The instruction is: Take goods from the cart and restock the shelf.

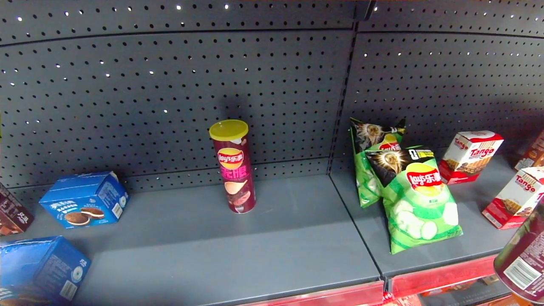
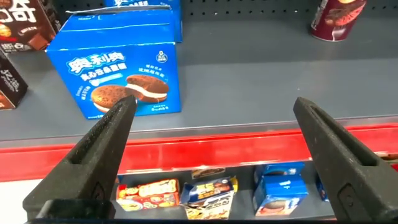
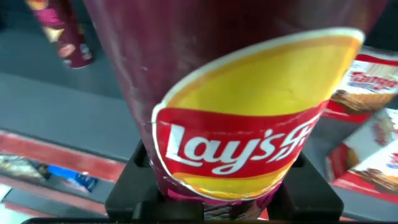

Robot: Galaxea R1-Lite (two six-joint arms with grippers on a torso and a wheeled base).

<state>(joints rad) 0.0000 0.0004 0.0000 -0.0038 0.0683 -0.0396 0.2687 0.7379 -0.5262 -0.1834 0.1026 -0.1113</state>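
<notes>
Right gripper [image 3: 214, 193] clamps chip can [image 1: 523, 259] — long axis tilted off upright.

Matt metal, glossy packs.
Shelf [image 1: 276, 246] & pegboard back [image 1: 170, 93]: matt grey metal. Upright can [image 1: 236, 178]: glossy wrap, plastic lid [image 1: 228, 129]; bags [image 1: 414, 199] R of it: shiny crinkled film; second can [image 1: 525, 259] far R: glossy; blue boxes [image 1: 85, 199] L of it: smooth card. Left gripper [image 2: 214, 107] fingers [image 2: 102, 152]: matt blk plastic.

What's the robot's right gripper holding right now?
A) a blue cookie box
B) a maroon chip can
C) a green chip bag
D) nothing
B: the right wrist view shows the maroon chip can clamped in the right gripper, its label close to the camera.
</notes>
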